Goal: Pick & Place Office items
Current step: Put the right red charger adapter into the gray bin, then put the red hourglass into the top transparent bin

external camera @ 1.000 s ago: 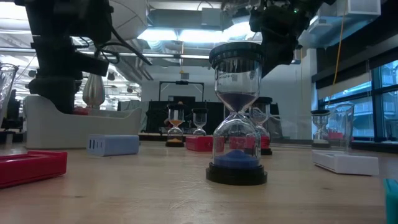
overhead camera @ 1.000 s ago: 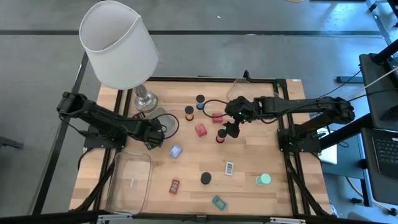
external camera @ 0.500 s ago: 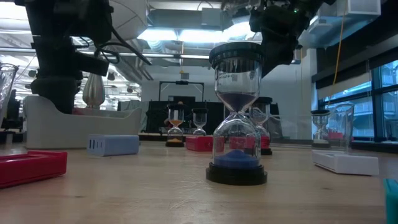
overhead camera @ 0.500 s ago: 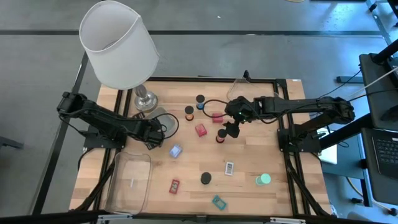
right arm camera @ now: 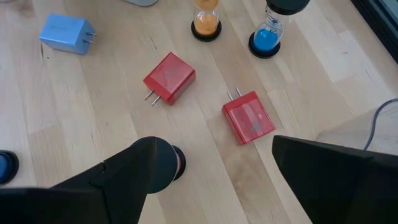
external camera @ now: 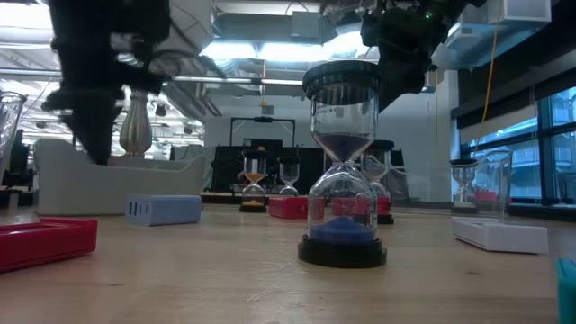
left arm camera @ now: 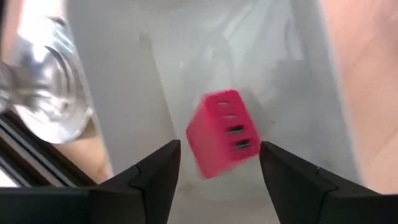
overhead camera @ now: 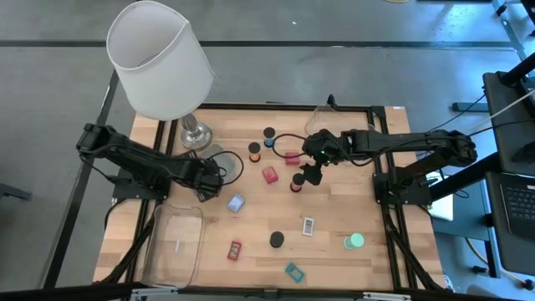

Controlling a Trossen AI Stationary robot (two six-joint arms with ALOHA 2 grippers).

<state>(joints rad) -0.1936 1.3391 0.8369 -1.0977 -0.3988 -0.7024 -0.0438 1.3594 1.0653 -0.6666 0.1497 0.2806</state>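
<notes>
- The left gripper point(left arm camera: 214, 165) hangs over a clear tray point(left arm camera: 130, 93) just beside the base of the white-shaded lamp point(overhead camera: 160, 58); its fingers stand spread, with a gap on each side of a red block point(left arm camera: 222, 132).
- That red block sits tilted inside the tray, between the fingers but touching neither one.
- The right gripper point(overhead camera: 311, 173) hovers over the table point(overhead camera: 393, 251), well across from the lamp, with its fingers spread wide and nothing between them.
- Below the right gripper lie two red plug blocks point(right arm camera: 169, 77), close together, and a dark round cap point(right arm camera: 176, 163) shows just beside one finger.
- Nearer the left gripper than those blocks, a blue plug block point(overhead camera: 236, 203) lies on the wood.
- An orange hourglass point(right arm camera: 206, 21) and a blue hourglass point(right arm camera: 267, 36) stand upright beside each other, between the lamp base and the right gripper.
- Far from the lamp, along the table's near edge, lie a flat red piece point(overhead camera: 235, 249), a dark cap point(overhead camera: 277, 240), a white-labelled bit point(overhead camera: 308, 226), a green disc point(overhead camera: 354, 242) and a teal piece point(overhead camera: 294, 272).
- A second clear tray point(overhead camera: 174, 242) lies on the near left part of the table.
</notes>
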